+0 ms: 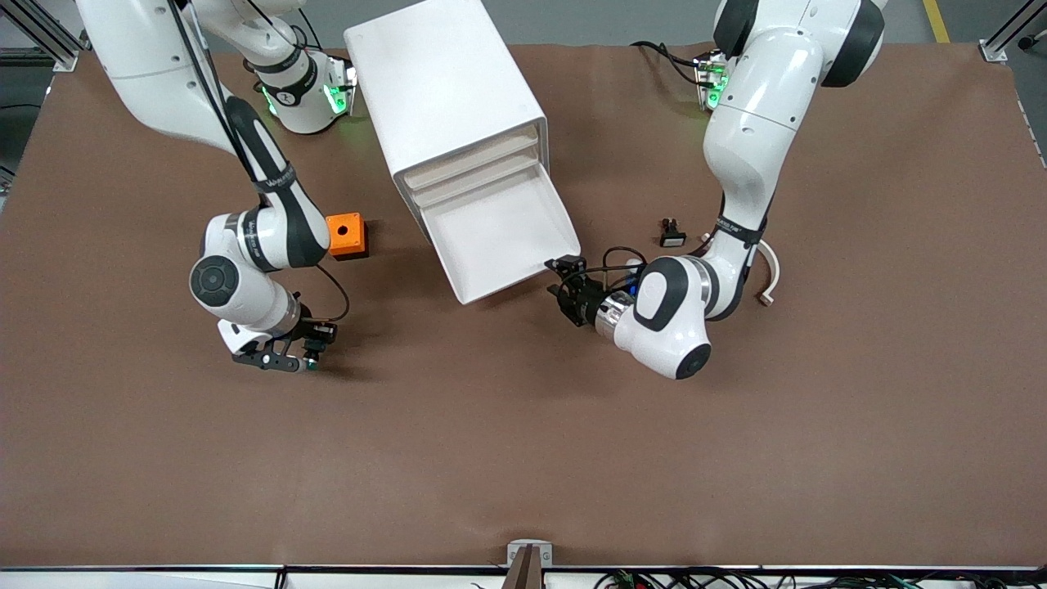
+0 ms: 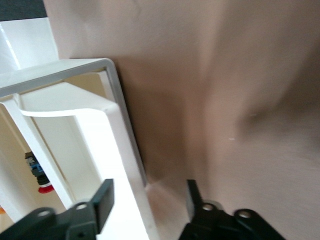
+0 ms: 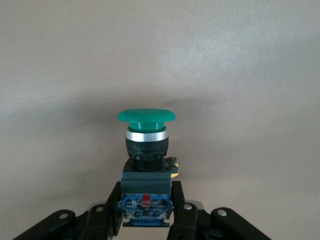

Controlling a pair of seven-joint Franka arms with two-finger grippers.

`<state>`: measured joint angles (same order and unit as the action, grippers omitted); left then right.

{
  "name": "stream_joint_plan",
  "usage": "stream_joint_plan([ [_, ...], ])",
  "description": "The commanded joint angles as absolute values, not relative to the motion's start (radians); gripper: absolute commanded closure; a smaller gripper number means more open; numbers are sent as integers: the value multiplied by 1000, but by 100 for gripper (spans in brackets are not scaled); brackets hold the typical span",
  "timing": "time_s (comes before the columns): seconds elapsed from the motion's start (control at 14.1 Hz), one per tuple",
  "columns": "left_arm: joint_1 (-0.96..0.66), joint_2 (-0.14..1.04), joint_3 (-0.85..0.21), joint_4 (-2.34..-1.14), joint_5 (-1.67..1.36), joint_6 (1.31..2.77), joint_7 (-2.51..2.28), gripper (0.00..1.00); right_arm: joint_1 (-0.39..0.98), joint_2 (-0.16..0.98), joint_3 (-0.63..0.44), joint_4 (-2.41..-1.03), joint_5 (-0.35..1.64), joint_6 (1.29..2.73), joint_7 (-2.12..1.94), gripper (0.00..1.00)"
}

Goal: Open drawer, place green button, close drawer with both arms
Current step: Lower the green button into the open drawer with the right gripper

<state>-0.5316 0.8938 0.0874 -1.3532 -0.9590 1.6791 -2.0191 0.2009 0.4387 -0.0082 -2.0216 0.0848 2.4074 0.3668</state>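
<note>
A wide brown worktop fills nearly the whole front view, its matte surface evenly lit, with soft shadows under whatever stands on it. Along its upper edge a strip of grey floor shows, crossed at one corner by a yellow line. Aluminium frame rails stand at both upper corners. At the lower edge runs a white rail with a small metal bracket at its middle and loose cables beside it.

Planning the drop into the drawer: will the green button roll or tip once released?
Probably tips: the button is top-heavy-looking, with a wide cap over a narrower boxy body, held at the body by the right gripper. Its round cap could let it roll in an arc. It looks rigid, so the grip shouldn't deform it.
</note>
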Motion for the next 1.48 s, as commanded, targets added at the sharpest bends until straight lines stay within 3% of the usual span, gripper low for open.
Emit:
stream_joint_plan([
  [0.0, -531, 865, 132, -1319, -887, 1672, -2009, 0, 222, 263, 31, -2051, 123, 2269, 533, 100],
  [0.21, -523, 798, 221, -1307, -819, 1672, -2008, 0, 309, 175, 81, -2039, 127, 2203, 855, 100],
  [0.42, -523, 746, 322, -1267, -802, 1669, -1892, 0, 454, 170, 81, -2025, 126, 2218, 1177, 100],
  [0.99, -462, 566, 333, -1302, -528, 1667, -1372, 0, 687, 233, 80, -1997, 115, 2273, 1624, 100],
  [1.41, -471, 538, 328, -1299, -460, 1635, -1166, 0, 782, 408, 77, -1829, 106, 2275, 1759, 100],
])
